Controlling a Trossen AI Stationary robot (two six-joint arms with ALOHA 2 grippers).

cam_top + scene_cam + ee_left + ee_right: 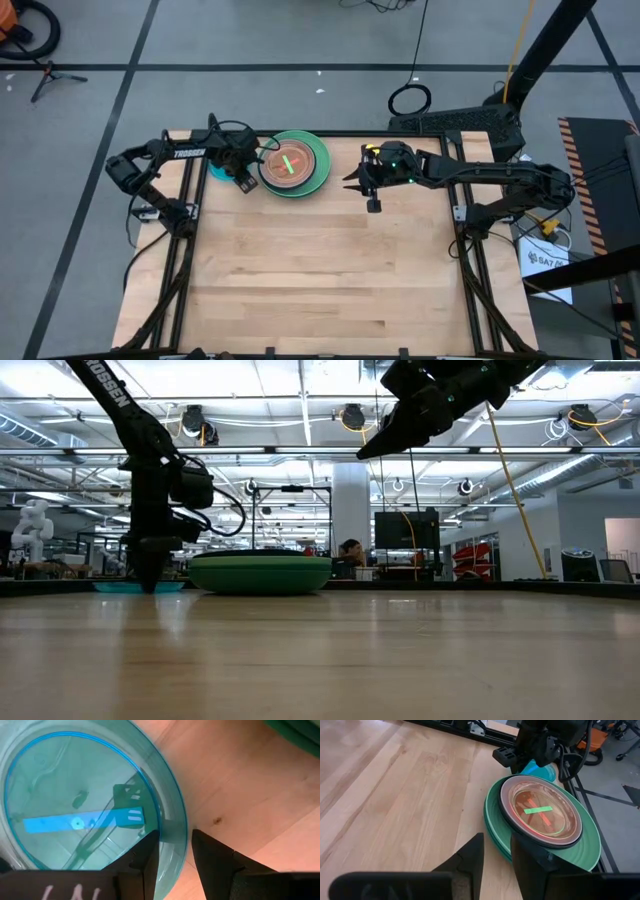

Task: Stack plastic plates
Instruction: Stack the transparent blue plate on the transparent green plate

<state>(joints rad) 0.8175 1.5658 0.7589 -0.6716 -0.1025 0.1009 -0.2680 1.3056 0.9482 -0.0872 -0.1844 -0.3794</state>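
While viewing from above: stacked plates sitting near counter far edge, broad bare wood lying nearer. Low: right hand hanging raised, slightly parted, empty. Left wrist: left hand straddling blue plate rim, not yet pinching it.

table: wood | on it: plate stack, blue plate
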